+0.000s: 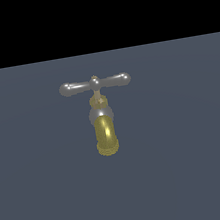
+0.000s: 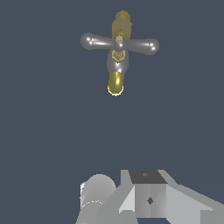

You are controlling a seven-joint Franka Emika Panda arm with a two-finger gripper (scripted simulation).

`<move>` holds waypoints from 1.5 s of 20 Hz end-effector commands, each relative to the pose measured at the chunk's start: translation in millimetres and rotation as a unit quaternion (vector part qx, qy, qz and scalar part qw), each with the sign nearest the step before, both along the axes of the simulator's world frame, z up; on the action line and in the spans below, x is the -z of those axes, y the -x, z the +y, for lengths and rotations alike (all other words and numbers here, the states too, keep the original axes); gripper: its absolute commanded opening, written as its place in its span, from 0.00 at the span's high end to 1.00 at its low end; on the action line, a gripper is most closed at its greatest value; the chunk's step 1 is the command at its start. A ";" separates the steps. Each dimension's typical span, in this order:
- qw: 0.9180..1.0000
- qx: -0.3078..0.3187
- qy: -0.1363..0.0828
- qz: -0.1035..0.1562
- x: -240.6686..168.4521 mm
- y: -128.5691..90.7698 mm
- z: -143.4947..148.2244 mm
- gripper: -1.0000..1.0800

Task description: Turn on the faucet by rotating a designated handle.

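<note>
The faucet (image 1: pixel 102 118) stands alone on the dark grey floor in the exterior view, its gold-brass spout (image 1: pixel 106 138) curving down toward the camera. The handle (image 1: pixel 95 84), a silver crossbar with two bulbous ends and a small brass knob at its centre, lies level across the top, with its ends toward the exterior view's left and right. In the wrist view I see the faucet (image 2: pixel 117 65) from above and at a distance, with the handle (image 2: pixel 119 43) across it. No gripper fingers show in either view.
Pale grey robot parts, a boxy block (image 2: pixel 148 197) and a rounded cylinder (image 2: pixel 97 192), show at the edge of the wrist view, well apart from the faucet. The dark grey floor (image 1: pixel 193 169) spreads all around it.
</note>
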State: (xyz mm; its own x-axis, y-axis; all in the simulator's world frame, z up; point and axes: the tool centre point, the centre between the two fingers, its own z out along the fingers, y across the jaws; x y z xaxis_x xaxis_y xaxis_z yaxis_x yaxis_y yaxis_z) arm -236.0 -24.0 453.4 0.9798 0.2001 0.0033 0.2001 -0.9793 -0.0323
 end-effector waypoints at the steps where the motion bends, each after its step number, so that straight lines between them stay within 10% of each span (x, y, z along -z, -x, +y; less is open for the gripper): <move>1: 1.000 -0.028 0.001 0.000 10.4 -4.3 -6.2 1.00; 15: 0.981 -0.196 0.004 -0.003 72.5 -39.0 -38.3 1.00; 30: 0.929 -0.369 0.009 -0.006 138.7 -87.8 -58.5 1.00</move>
State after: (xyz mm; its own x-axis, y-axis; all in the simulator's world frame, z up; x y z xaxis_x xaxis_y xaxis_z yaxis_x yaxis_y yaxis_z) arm -153.5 -81.1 321.4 0.6055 0.7958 0.0036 0.7958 -0.6054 -0.0133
